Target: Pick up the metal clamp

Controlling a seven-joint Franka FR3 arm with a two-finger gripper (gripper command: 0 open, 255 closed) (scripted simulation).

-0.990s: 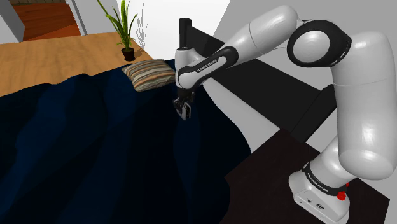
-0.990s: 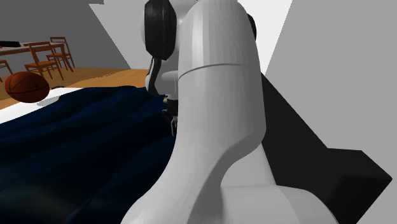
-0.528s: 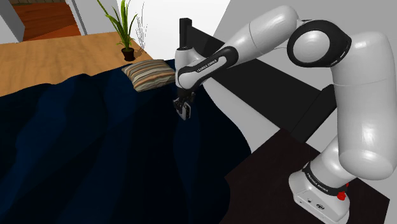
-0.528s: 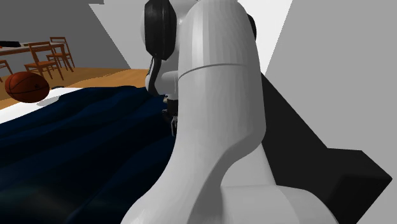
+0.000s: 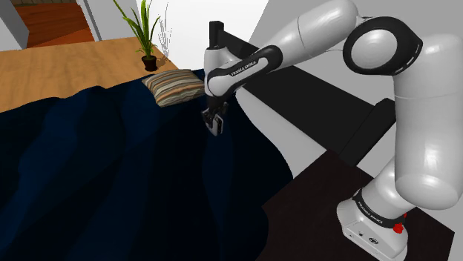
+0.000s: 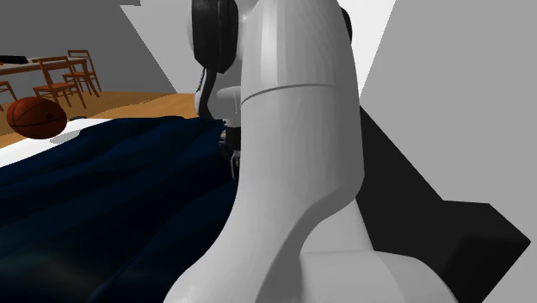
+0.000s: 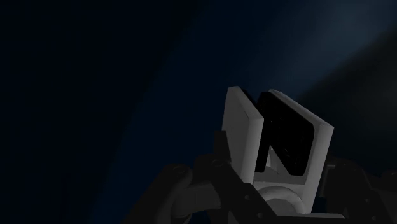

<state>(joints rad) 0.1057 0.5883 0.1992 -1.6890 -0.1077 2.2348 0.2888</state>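
Shoulder view has the arm (image 5: pixel 312 41) stretched out over a bed (image 5: pixel 111 170) with a dark blue cover. The end effector (image 5: pixel 215 126) points down at the cloth near the bed's edge. A striped pillow (image 5: pixel 175 87) lies between ten and eleven o'clock from it, and a potted plant (image 5: pixel 148 37) stands farther off on the wooden floor (image 5: pixel 67 67), at about eleven o'clock.

In the wrist view the fingertips are pale grey pieces with black inner faces, with nothing between them. They stand a little apart, and the end effector is empty. Behind the fingertips is the dim blue cover, and no clamp is in view. The small light patch in the shoulder view is the fingertips themselves.

As for progress, the reaching and the closing of the fingers are still to be done, since the clamp is not in the grip. The lift has not begun either, because no clamp is held. What is left is to find the clamp, grasp it and lift it.
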